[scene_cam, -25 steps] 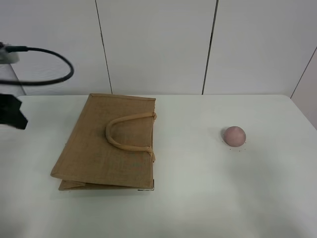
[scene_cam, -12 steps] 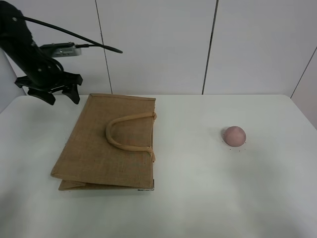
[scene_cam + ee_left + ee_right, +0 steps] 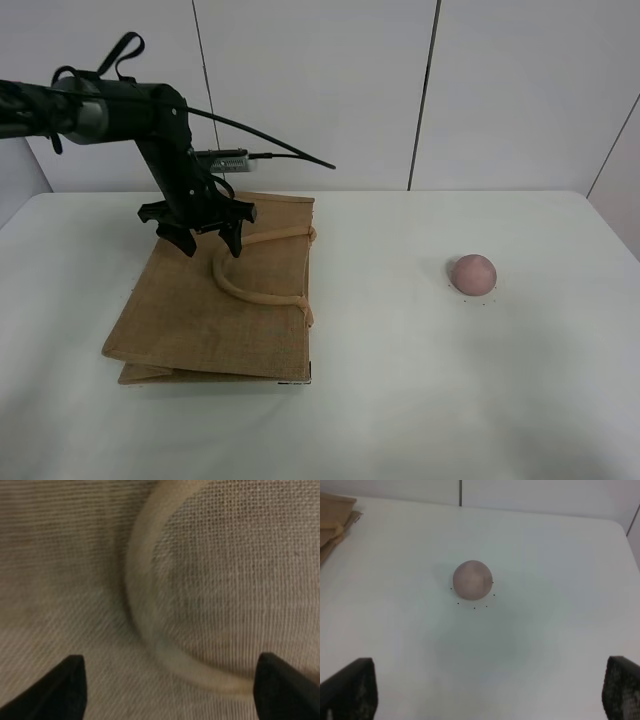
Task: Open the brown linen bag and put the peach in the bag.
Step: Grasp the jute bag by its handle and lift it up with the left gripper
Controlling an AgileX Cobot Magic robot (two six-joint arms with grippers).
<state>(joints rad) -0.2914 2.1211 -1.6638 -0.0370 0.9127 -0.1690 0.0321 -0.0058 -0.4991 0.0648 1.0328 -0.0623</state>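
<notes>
The brown linen bag [image 3: 200, 315] lies flat on the left of the white table, its beige loop handle [image 3: 250, 292] on top. My left gripper [image 3: 209, 243] is open and hovers just above the bag's far part, by the handle's curve. In the left wrist view, the coarse weave of the bag [image 3: 55, 580] fills the picture, the handle [image 3: 142, 625] curves between the two fingertips, and the gripper [image 3: 170, 690] is empty. The peach [image 3: 472, 273] sits alone on the right. In the right wrist view, the peach [image 3: 472, 580] lies ahead of my open, empty right gripper [image 3: 482, 692], well apart.
The white table [image 3: 400, 400] ends at a white panelled wall behind. A black cable trails from the left arm over the bag's far edge. A corner of the bag [image 3: 335, 515] shows in the right wrist view. The right arm is out of the high view.
My left arm has swung in from the far left edge to above the bag's handle. The bag and the peach have not moved.
</notes>
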